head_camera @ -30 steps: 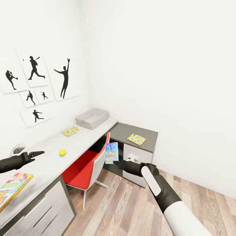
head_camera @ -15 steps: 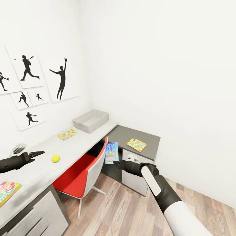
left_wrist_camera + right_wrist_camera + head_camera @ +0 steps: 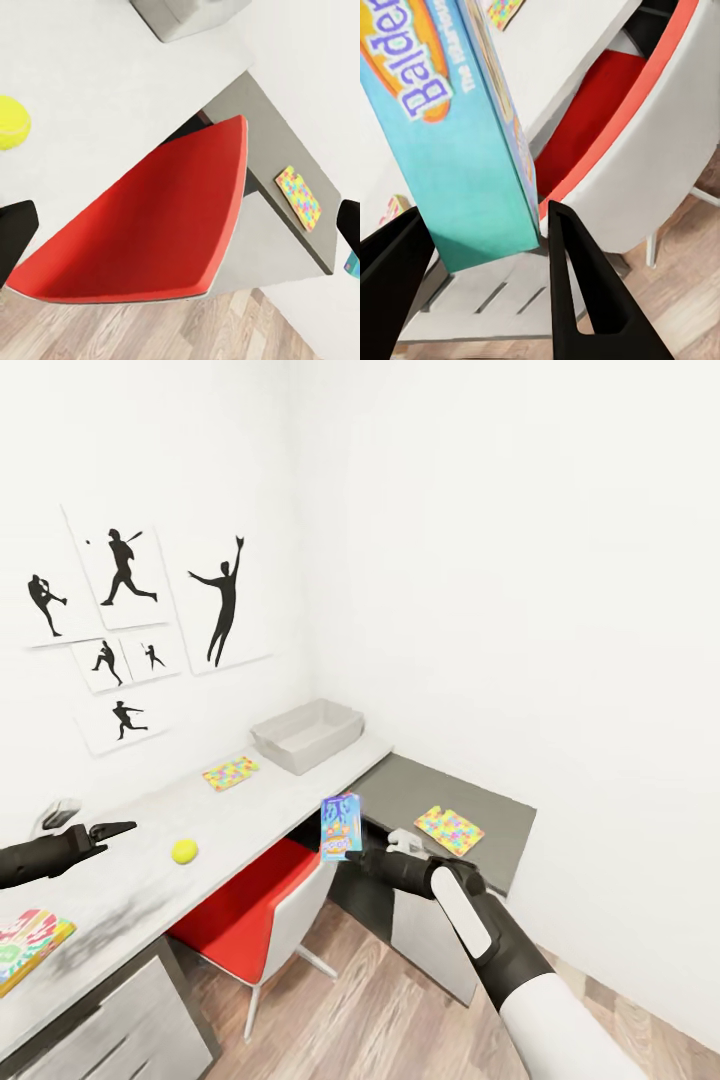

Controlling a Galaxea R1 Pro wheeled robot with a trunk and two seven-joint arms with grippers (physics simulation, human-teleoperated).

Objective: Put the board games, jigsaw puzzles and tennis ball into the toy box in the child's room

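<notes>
The blue board game (image 3: 341,826) is held upright in the right end effector (image 3: 352,853), clamped at its lower edge, in the air near the red chair (image 3: 262,900) and well apart from the toy box (image 3: 306,734). The step in hand seems to be carrying it there. The toy box stands at the far end of the worktop (image 3: 150,840); next the game must travel over its rim and be lowered flat. The left end effector (image 3: 108,828) holds nothing, and I cannot tell its opening.

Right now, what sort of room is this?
Likely a child's bedroom or playroom: athlete silhouette posters on the wall, a red chair at a long desk, and a jigsaw puzzle and tennis ball on it.
</notes>
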